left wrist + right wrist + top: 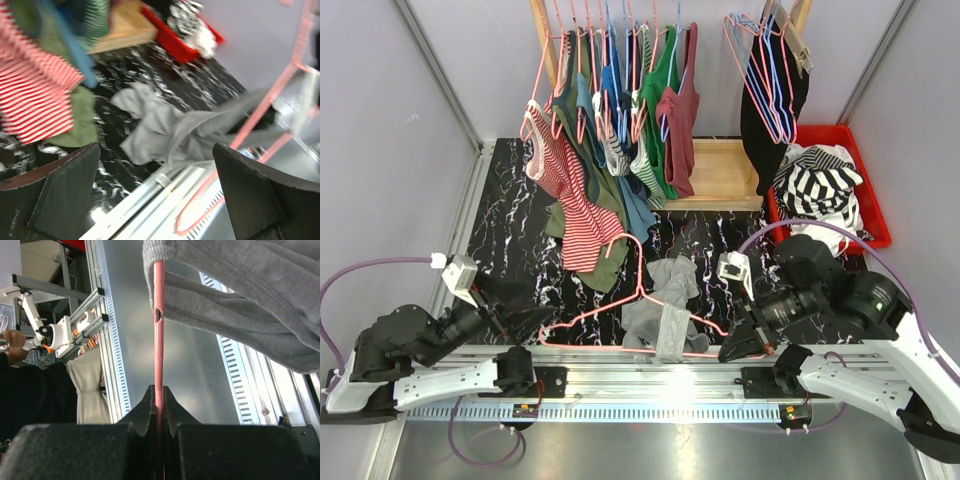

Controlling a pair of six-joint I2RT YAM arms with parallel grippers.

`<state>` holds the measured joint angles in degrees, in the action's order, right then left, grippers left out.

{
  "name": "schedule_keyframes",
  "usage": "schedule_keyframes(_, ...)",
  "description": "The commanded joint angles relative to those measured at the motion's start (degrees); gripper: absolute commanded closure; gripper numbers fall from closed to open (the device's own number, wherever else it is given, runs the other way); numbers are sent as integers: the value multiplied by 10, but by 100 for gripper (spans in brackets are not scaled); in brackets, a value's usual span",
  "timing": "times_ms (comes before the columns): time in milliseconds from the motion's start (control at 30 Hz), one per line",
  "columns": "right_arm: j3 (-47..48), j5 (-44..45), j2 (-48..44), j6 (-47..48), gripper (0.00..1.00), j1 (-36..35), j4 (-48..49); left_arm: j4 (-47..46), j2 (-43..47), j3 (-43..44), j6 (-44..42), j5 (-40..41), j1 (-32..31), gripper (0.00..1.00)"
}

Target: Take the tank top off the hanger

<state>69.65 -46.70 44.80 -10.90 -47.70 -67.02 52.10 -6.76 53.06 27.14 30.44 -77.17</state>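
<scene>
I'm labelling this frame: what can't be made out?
- Right wrist: the tank top covers the hanger past the grip.
- Left wrist: blurred, so how the tank top sits on the hanger is unclear.
- Top: the right gripper tips are too dark and small to judge the grip.

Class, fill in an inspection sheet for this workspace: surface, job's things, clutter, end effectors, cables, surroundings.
Surface: black marbled table, partly covered by clothes.
Job's things: grey tank top draped over the pink hanger, not yet off.
Clutter: rack of hung clothes; red bin holding striped garments.
End effectors: left end effector open, holding nothing; right end effector shut on the hanger wire.
Cables: purple cable looping at each arm.
Surroundings: grey walls; wooden rack base.
</scene>
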Motion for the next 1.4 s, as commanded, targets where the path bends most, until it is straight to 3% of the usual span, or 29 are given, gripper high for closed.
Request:
schedule_keyframes(0,34,4,20,22,100,-18,3,-76,4,-6,-54,-171,0,1)
schedule_keyframes(133,44,7,35,28,100,-26,2,-75,-1,-17,-25,-346,-1,1)
schedule_keyframes(200,50,6,36,32,100,-26,2,-60,-5,-31,-12,-383,-1,1)
schedule_keyframes(367,56,-29,28,37,100,-27,1,12,-2,-46,23,-368,-1,1)
schedule_keyframes(600,51,-52,11,33,100,-32,-7,21,10,-22,10,-318,0,1)
schedule_keyframes(700,51,-25,8,32,100,-32,-6,-16,17,-29,2,-360,0,1)
schedule_keyframes(833,59,-11,18,37,100,-32,-7,-9,-53,-62,12,-453,-1,1)
schedule_keyframes(967,59,-2,21,35,100,-33,-6,-34,-55,-55,4,-480,-1,2)
schedule_keyframes(1033,57,10,21,33,100,-33,-7,-38,-43,-50,-1,-487,-1,5)
schedule_keyframes(1167,51,8,21,30,100,-33,-5,-36,-31,-43,3,-499,-1,31)
schedule_keyframes(1233,50,8,23,29,100,-33,-4,-33,-26,-45,6,-499,-1,34)
schedule_keyframes(1367,52,19,28,31,100,-33,-6,-45,-25,-58,15,-525,0,60)
